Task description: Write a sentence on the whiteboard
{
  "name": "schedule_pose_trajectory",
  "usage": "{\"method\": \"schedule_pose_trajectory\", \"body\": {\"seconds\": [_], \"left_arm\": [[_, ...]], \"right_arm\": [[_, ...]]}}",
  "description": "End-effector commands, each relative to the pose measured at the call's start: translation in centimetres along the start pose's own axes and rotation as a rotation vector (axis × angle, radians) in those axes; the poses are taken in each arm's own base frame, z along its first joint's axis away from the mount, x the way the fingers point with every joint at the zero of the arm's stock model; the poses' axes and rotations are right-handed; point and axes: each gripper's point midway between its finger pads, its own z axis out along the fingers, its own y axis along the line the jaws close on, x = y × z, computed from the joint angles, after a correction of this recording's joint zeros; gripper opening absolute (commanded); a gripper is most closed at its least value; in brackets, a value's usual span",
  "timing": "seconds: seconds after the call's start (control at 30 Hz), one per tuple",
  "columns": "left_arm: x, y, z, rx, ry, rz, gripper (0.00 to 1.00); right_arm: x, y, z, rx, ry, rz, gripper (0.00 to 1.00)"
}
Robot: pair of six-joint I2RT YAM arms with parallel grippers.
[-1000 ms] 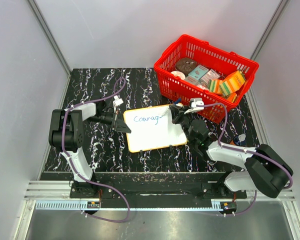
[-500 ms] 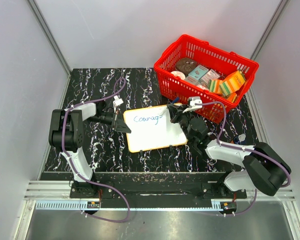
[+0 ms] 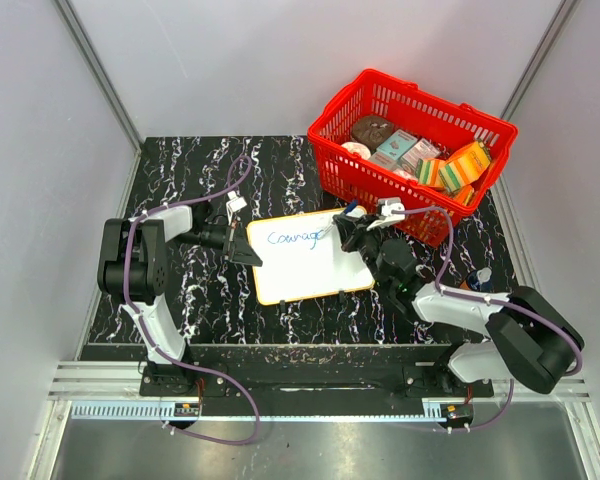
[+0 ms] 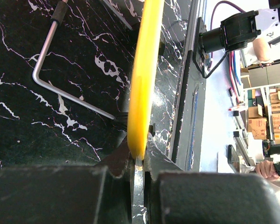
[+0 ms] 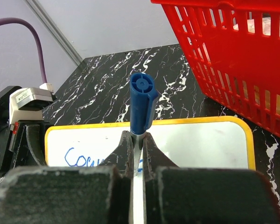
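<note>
1. Black, white-veined table [image 3: 190, 165] between grey walls. The whiteboard [image 3: 315, 272] stands propped at a slant near its middle, just in front of a red basket [image 3: 412, 150] full of packets.
2. The left gripper [image 3: 248, 247] is clenched on the board's left edge. In the left wrist view the yellow rim runs edge-on and is pinched between the two fingers.
3. The right gripper [image 5: 136, 142] is closed tight on a blue marker [image 5: 142, 100], blunt end towards the wrist camera. It hangs over the board's upper right part. Whether the tip touches the surface cannot be told.
4. The sentence [image 3: 293, 238] is so far one blue word, "Courage", along the top of the board. The marker stands just past its end.
5. A second ago the word stopped at "Courag"; the last letter has since been added. The right gripper has shifted slightly along the line. The left arm, the board and the basket have not moved.
</note>
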Motion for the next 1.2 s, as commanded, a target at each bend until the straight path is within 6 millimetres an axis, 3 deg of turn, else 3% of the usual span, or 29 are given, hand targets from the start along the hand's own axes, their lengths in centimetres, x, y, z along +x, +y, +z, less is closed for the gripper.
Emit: {"method": "schedule_pose_trajectory", "body": {"seconds": [0.0, 0.17, 0.67, 0.77, 0.9, 1.17], "left_arm": [[1.1, 2.1, 0.1, -0.096, 0.091, 0.058, 0.00], [1.2, 2.2, 0.1, -0.096, 0.091, 0.058, 0.00], [1.2, 2.1, 0.1, -0.096, 0.092, 0.057, 0.00], [1.2, 2.2, 0.1, -0.096, 0.091, 0.057, 0.00], [1.2, 2.2, 0.1, -0.096, 0.091, 0.058, 0.00], [1.2, 2.1, 0.1, -0.095, 0.090, 0.057, 0.00]], "right_arm": [[1.3, -1.6, -1.0, 0.043, 0.044, -0.023, 0.00], [1.2, -2.5, -1.4, 0.086, 0.035, -0.031, 0.00], [-1.9, -2.6, -0.3, 0.133, -0.043, -0.057, 0.00], [-2.5, -1.3, -0.8, 0.051, -0.065, -0.048, 0.00], [-5.1, 0.8, -2.3, -0.063, -0.139, -0.029, 0.00], [-6.5, 0.6, -3.9, -0.060, -0.153, -0.052, 0.00]]}}
